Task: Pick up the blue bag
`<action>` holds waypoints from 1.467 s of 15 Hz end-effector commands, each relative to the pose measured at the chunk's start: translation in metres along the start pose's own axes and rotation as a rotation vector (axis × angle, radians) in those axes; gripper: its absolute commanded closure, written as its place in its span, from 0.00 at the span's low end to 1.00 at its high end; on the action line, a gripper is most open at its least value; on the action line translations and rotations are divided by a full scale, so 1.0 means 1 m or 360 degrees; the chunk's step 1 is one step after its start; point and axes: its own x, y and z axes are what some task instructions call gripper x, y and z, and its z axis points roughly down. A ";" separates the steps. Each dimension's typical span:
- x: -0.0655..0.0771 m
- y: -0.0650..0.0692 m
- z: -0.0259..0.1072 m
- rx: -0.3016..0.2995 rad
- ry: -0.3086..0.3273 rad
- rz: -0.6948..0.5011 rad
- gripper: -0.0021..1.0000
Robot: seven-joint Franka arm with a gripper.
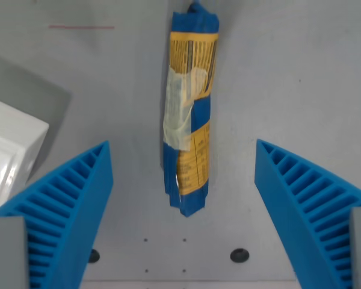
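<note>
The blue bag (189,111) is a long narrow packet, blue with a yellow printed panel and a clear window, lying lengthwise on the grey surface from the top centre of the wrist view down to the middle. My gripper (183,180) is open above it. One ribbed blue finger (72,211) stands at the wrist view's left and the other at the right, well apart. The bag's near end lies between them without touching either.
A white box (9,153) sits at the wrist view's left edge, close to the left finger. A thin red line (81,26) marks the grey table at top left. Two dark screw holes (239,255) show near the bottom.
</note>
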 end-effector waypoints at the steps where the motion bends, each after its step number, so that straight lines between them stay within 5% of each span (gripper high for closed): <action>1: -0.004 0.001 -0.001 0.0040 0.0141 -0.0029 1.00; 14: -0.004 0.001 -0.001 0.0040 0.0141 -0.0029 1.00; 22: -0.005 0.003 -0.041 0.0041 0.0082 -0.0030 1.00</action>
